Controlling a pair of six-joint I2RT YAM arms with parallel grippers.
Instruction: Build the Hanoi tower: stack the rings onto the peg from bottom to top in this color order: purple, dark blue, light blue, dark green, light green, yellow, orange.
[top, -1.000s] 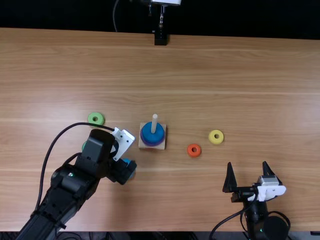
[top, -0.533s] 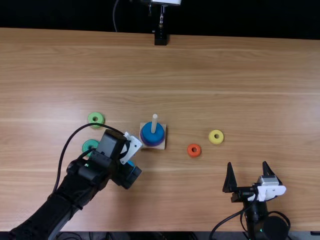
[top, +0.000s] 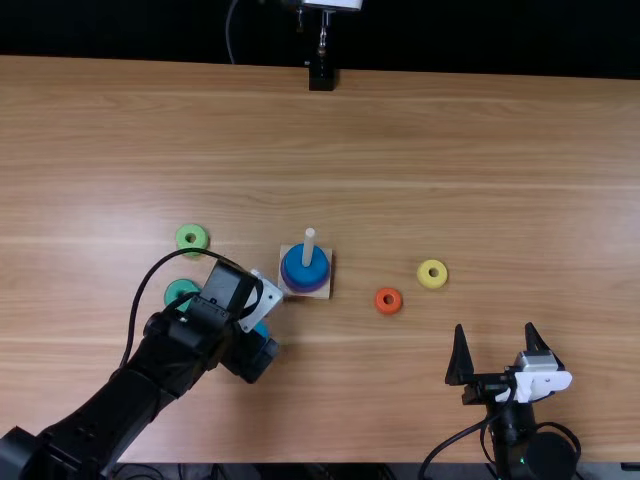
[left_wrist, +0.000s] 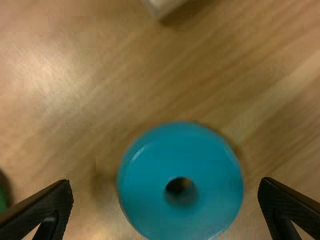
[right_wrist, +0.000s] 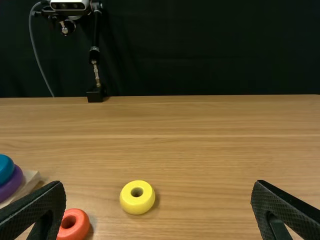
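The light blue ring (left_wrist: 150, 160) lies flat on the table (top: 450, 150), hole up, near the base (top: 287, 254). It looks like painted wood: smooth, a little glossy, round-shouldered, with a small round hole. It should be light and stiff, hard to crush but apt to slip if pinched high on its curved edge. The best hold is across its full width, low on opposite sides, leaving the hole free for the peg (top: 309, 248).

The left gripper (left_wrist: 166, 186) is over it, fingers well apart, one to each side, with a gap at both; nothing is clamped. Lowering evenly and then closing seems the next step.

On the pale, square wooden base, the purple ring (right_wrist: 11, 186) sits lowest, with the dark blue ring (top: 316, 266) on it and the plain, round-tipped peg rising through. So light blue is rightly next.

Farther out, the dark green ring (top: 174, 289) and light green ring (top: 181, 233) lie to one side, the orange ring (top: 380, 300) and yellow ring (top: 424, 272) to the other. The right gripper (top: 494, 330) is spread and empty, its black fingers finely textured inside.
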